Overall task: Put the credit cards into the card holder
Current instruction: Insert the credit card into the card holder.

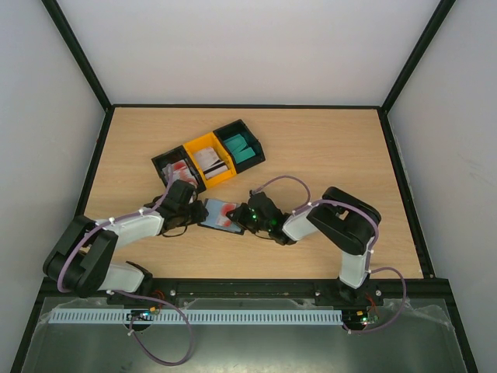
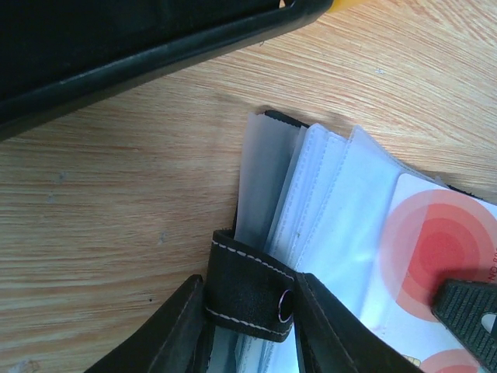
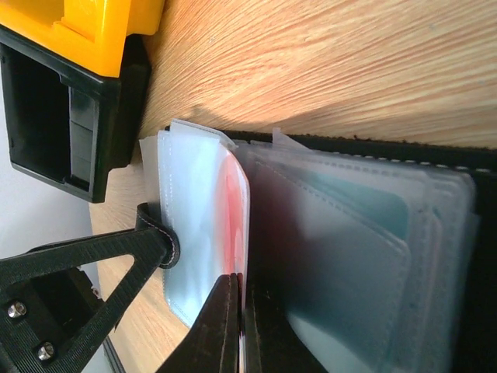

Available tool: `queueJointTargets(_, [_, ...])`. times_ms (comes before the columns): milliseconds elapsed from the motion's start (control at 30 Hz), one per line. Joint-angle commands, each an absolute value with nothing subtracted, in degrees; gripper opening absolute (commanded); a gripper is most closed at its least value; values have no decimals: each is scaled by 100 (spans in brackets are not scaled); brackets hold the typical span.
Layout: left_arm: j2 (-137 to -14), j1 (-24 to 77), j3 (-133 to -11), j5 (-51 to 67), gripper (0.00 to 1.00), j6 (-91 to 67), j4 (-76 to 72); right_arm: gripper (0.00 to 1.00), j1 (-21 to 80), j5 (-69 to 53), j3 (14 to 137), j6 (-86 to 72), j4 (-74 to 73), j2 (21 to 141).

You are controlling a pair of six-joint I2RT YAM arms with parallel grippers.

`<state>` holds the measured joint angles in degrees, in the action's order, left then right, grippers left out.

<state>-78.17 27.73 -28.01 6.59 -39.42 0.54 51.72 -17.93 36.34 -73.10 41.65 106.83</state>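
The black card holder (image 1: 220,214) lies open on the table between my two grippers, its clear sleeves (image 2: 326,202) fanned out. My left gripper (image 1: 190,208) is part open around the holder's stitched snap tab (image 2: 248,291). My right gripper (image 1: 245,217) is shut on the edge of a red-and-white credit card (image 3: 241,210), which stands on edge against the clear sleeves (image 3: 194,210). The same card shows in the left wrist view (image 2: 435,256). A teal card (image 3: 377,203) sits inside a sleeve of the holder (image 3: 388,144). More cards lie in the bins.
Three small bins stand in a row just behind the holder: a black one (image 1: 178,166) with red-and-white cards, a yellow one (image 1: 210,158) with white striped cards, a dark one (image 1: 239,146) with teal cards. The black bin's wall (image 2: 116,47) is close to my left gripper.
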Motion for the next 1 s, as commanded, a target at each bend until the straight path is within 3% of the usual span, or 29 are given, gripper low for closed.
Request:
queueJointTargets(0, [-7838,2795,-2666,718,32,-3896,323,2,5128,-1457,3538,-7156,3500,10877])
queueJointTargets(200, [-7878,2799,-2669,1016,32,-3847,195,2,5141,-2209,3691,-7226,3935,11264])
queueJointTargets(600, [-7886,2804,-2611,1128,30,-3833,147,4,5143,-2102,3825,-6927,3759,11283])
queueJointTargets(967, [-7702,2804,-2626,1119,30,-3831,191,38,5146,-1604,3733,-6654,2675,10453])
